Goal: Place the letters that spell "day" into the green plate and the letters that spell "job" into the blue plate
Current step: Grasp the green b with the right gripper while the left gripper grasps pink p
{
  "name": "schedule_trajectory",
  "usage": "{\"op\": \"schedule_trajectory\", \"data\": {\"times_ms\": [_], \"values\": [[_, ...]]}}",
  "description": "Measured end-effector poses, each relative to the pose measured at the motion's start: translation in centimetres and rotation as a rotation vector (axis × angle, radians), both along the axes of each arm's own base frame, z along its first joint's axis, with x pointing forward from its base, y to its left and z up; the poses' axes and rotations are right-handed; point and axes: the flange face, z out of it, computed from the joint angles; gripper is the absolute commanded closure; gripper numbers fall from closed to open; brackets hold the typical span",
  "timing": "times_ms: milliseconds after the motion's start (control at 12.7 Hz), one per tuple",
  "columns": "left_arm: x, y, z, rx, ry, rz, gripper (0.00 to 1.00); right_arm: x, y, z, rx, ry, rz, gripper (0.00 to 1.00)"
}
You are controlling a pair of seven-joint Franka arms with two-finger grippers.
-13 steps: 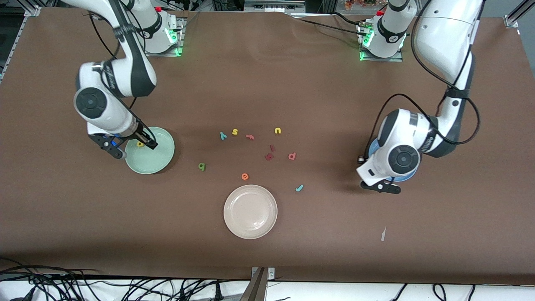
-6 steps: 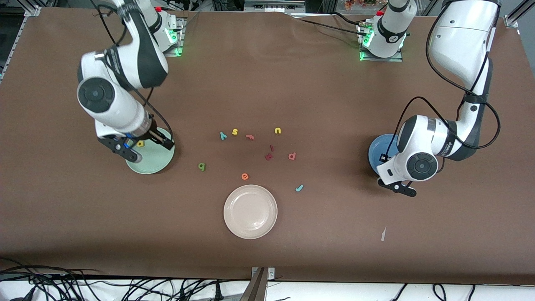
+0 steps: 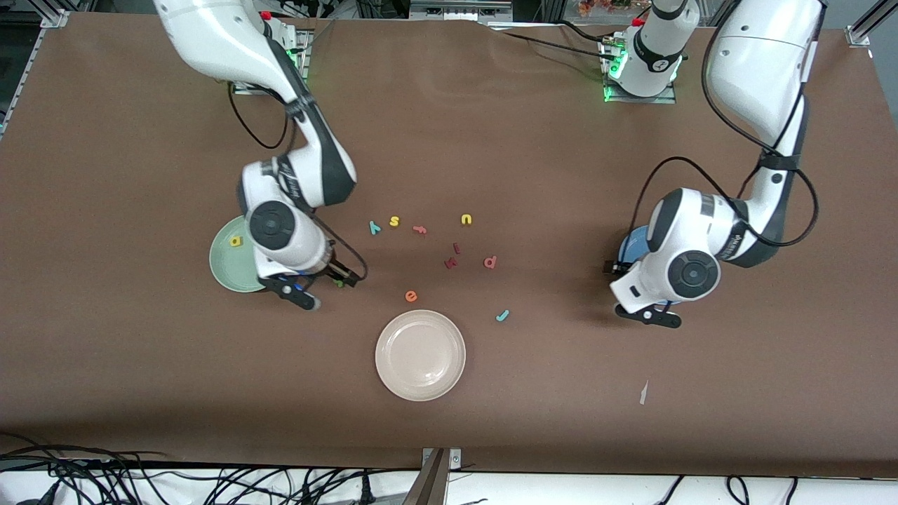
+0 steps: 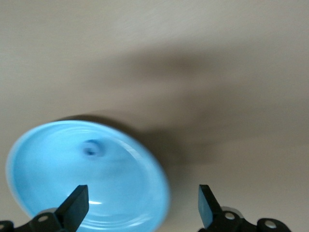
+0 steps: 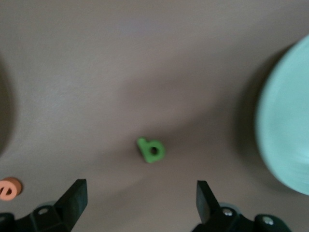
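Right gripper (image 5: 140, 200) now off green plate (image 3: 223, 265), over b.

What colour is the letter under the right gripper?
Bright green: the b lies on the table below the open right gripper, clearest in the right wrist view.

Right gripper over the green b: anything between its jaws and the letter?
Nothing visible. The right gripper hangs with jaws open over the green b, which lies alone on bare table beside the green plate; the orange e lies well clear.
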Motion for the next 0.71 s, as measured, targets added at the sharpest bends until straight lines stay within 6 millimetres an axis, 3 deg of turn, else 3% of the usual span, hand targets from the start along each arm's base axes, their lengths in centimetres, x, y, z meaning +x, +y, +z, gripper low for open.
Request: {"op": "schedule_trajectory", "data": {"times_ms": [158,316,711], "values": [[-0.7,-5.9,0.1,-0.028,-0.025,0.075,0.0,-0.3,0.5,-1.7,-0.013,0.011,0.005,0.05],[-1.3,-10.8,0.2,-0.065,-0.071,0.135,0.0,-0.3,0.1,-2.4,-0.022,0.02,0.001,0.21],[-4.0,-19.8,-1.5,-0.103,-0.179,0.221,0.0,-0.4,-0.7,-3.2,-0.025,0.029,0.058,0.23]]}}
